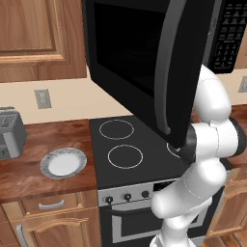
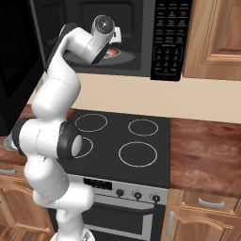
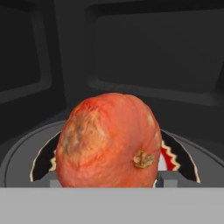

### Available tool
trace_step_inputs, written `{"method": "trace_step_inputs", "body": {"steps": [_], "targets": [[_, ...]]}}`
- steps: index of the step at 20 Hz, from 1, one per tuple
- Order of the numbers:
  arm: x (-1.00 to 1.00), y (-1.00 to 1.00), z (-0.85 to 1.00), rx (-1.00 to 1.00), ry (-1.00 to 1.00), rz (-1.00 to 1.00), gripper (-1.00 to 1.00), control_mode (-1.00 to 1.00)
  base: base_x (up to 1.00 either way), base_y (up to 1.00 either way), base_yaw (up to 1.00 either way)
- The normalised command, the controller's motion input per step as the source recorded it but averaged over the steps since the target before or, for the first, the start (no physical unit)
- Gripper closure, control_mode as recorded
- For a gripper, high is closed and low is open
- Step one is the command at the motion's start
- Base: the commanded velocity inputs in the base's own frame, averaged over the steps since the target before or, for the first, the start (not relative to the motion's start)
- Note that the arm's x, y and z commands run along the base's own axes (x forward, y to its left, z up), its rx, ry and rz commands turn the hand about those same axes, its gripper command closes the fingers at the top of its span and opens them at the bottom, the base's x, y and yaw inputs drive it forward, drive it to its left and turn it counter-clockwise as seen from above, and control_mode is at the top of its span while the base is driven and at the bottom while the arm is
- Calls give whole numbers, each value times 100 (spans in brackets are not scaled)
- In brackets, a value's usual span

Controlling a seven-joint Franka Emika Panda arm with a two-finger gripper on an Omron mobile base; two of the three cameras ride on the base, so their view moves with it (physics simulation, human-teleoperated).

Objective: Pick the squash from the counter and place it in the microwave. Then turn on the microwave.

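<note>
The orange-red squash (image 3: pixel 109 140) looms close in the hand view, inside the dark cavity of the microwave (image 2: pixel 167 37), just above its round turntable (image 3: pixel 17 159). My gripper (image 3: pixel 111 180) is shut on the squash, with its fingertips mostly hidden behind it. From the right base view, the arm reaches up into the open microwave, and a bit of a red-and-white patterned plate shows under the hand on the turntable (image 2: pixel 123 58). The microwave door (image 1: pixel 144 62) hangs wide open over the stove. The wooden counter (image 1: pixel 34 178) lies to the left.
A black four-ring stovetop (image 1: pixel 125 144) sits under the microwave, above the oven knobs (image 1: pixel 126 196). A white grey-rimmed plate (image 1: pixel 63 162) and a grey toaster (image 1: pixel 9 132) stand on the left counter. More counter (image 2: pixel 207 155) lies right of the stove. Wooden cabinets flank the microwave.
</note>
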Motion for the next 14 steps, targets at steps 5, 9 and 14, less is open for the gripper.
{"method": "trace_step_inputs", "body": {"steps": [5, 9, 14], "targets": [[6, 0, -1, 0, 0, 1, 100, -100, 0, 0, 0], [1, 0, 0, 0, 0, 1, 100, -100, 0, 0, 0], [0, -3, -1, 0, 0, 2, 100, -100, 0, 0, 0]]}}
